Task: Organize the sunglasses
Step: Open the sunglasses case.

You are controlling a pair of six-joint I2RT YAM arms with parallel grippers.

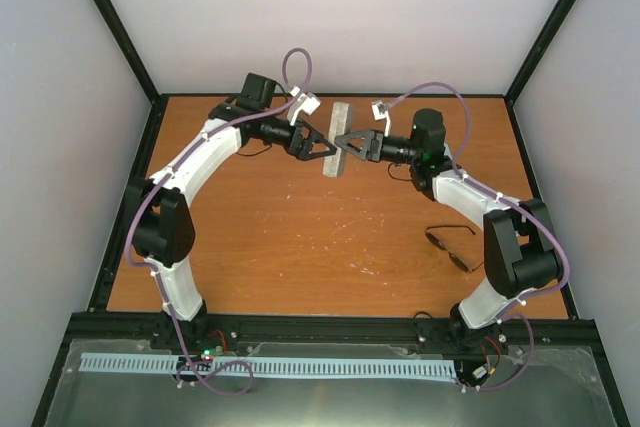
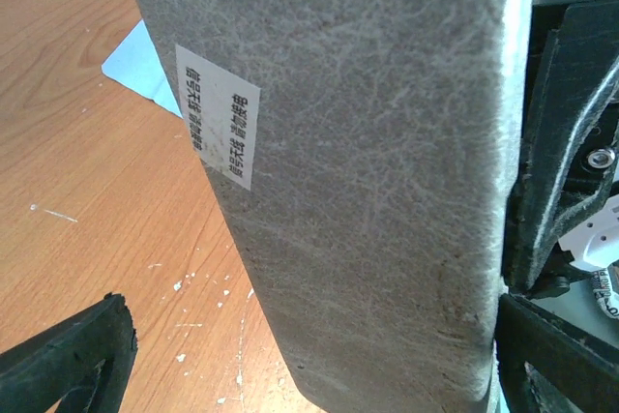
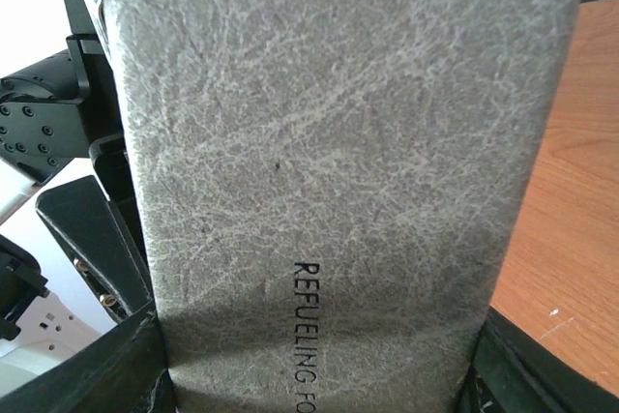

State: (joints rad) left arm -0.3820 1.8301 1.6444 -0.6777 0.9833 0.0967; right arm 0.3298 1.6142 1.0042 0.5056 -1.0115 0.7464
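While the sunglasses lie on the table beside the right arm's base, well apart from both grippers, the grey case is held between them farther back. It is grasped by the right gripper; the left gripper is spread wide, released. Handling of the case is judged the step in hand. Opening it is called for next.

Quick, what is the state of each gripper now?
Left gripper: open, not gripping the grey glasses case.
Right gripper: closed on the grey glasses case.
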